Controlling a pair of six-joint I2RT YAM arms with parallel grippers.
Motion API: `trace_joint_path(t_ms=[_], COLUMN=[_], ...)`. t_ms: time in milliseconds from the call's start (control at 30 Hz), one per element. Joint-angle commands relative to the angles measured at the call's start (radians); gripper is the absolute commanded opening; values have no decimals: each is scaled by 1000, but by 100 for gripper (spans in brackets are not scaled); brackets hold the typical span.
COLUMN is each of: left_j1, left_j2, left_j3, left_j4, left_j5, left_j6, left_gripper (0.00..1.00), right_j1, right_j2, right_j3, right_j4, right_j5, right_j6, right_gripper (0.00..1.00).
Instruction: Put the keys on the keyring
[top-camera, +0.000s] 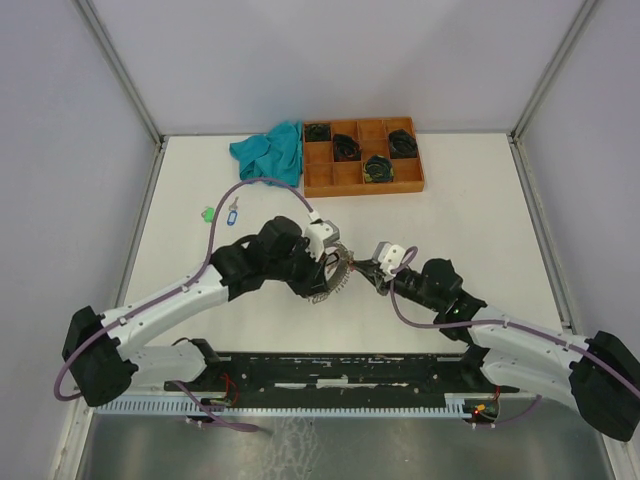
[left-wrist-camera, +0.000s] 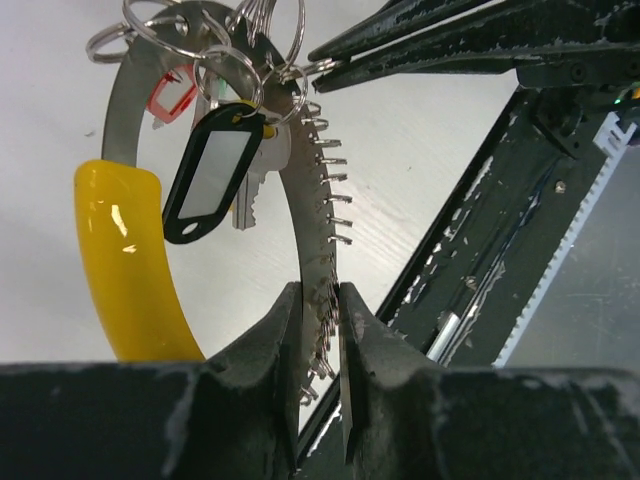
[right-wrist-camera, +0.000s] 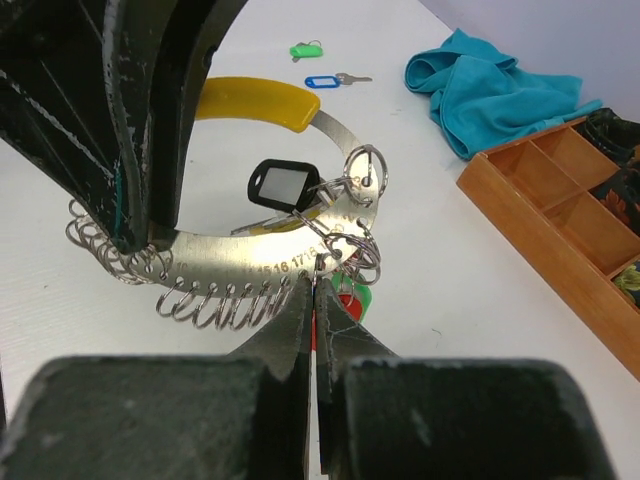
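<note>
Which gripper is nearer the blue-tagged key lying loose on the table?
Left. The left gripper, clamped on the keyring, sits right of the blue-tagged key; the right gripper is farther beyond it.

Left gripper (left-wrist-camera: 319, 300) clamped slightly apart, right gripper (right-wrist-camera: 313, 290) apparently pinched fully closed, tips close together

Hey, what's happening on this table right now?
Two robot arms are working on getting keys onto a keyring. The left end effector clamps the keyring by its metal band. The right end effector is shut, with its tips at a small split ring on the band's edge. A black-tagged key and a few others already hang there. A green-tagged key and a blue-tagged key lie loose on the table.
</note>
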Motion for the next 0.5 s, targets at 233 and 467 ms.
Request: trace_joint_path(t_ms=[233, 467], left_j1=[51, 205], left_j2=[-175, -176], left_j3=[-405, -573], left_j4=[804, 1123], left_j5=[43, 75], left_j6=[-397, -582], left_gripper=[25, 46], right_j1=[-30, -71], right_j2=[-4, 27], right_j3=[68, 134], right_j4=[-109, -210], right_j5=[-102, -167], right_j6=[-33, -44], right_gripper=[1, 1])
